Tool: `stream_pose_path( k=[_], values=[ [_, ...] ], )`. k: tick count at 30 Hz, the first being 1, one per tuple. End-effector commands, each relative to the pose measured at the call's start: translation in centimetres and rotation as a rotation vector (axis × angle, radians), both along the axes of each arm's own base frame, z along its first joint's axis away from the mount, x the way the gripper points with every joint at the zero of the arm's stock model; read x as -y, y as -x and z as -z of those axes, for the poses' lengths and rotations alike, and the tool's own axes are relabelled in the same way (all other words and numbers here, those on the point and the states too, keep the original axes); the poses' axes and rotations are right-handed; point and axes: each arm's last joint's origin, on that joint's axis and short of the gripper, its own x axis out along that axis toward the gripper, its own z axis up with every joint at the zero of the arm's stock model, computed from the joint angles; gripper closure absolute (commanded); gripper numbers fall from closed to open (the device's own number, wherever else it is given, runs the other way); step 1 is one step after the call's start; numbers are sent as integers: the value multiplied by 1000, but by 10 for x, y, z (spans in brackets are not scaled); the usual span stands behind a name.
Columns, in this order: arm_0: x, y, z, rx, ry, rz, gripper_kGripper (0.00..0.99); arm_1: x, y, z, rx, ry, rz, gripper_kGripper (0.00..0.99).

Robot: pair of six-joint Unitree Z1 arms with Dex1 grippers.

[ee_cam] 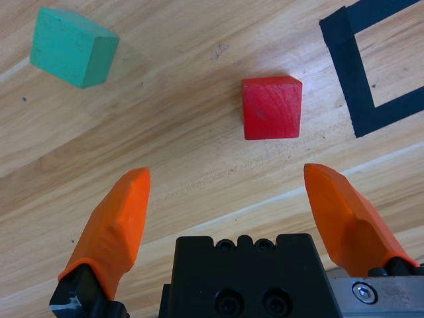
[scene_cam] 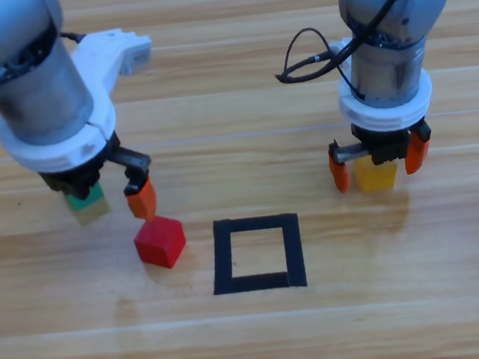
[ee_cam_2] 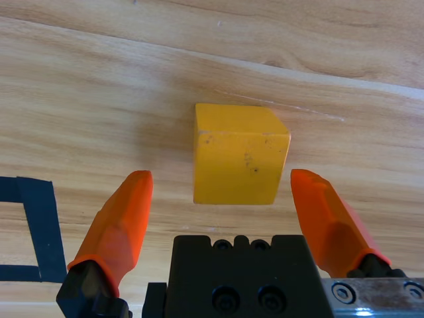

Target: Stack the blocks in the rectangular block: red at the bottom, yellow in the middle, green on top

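While both of my arms hang over the worktop [scene_cam: 265, 340] with nothing stacked yet, my left end effector [ee_cam: 228, 199] is spread wide and empty, the red cube [ee_cam: 271, 107] lying just ahead of its fingertips and a little toward the right one, the green cube [ee_cam: 71, 46] farther ahead beyond the left one. My right end effector [ee_cam_2: 218, 199] is also wide open and empty, the yellow cube [ee_cam_2: 238, 154] sitting squarely between its tips. Red must go first into the tape rectangle [scene_cam: 257, 253], which is empty, off beyond my left end effector's right jaw. I judge I should centre on red, square the jaws to its faces, descend, then close.
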Motion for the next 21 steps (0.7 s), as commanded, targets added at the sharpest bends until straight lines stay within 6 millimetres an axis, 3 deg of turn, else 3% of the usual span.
stream_pose_path(
  k=[1, 4, 5, 12, 17, 21],
  values=[
    [6, -10, 25, -46, -18, -20, 1, 2, -9, 31, -54, 19, 22, 160],
    [9, -13, 31, -61, -17, -31, 1, 1, -9, 34, -60, 15, 23, 183],
    [11, -14, 35, -69, -15, -42, 1, 1, -10, 35, -58, 14, 23, 238],
    [23, -16, 50, -103, 13, -83, 1, 3, -12, 41, -58, 5, 10, 832],
    [31, -16, 66, -124, 9, -103, 1, 8, -12, 40, -55, 14, 22, 841],
    [35, -15, 79, -131, 8, -105, 1, 16, -3, 13, -30, -4, 48, 840]
  ],
)
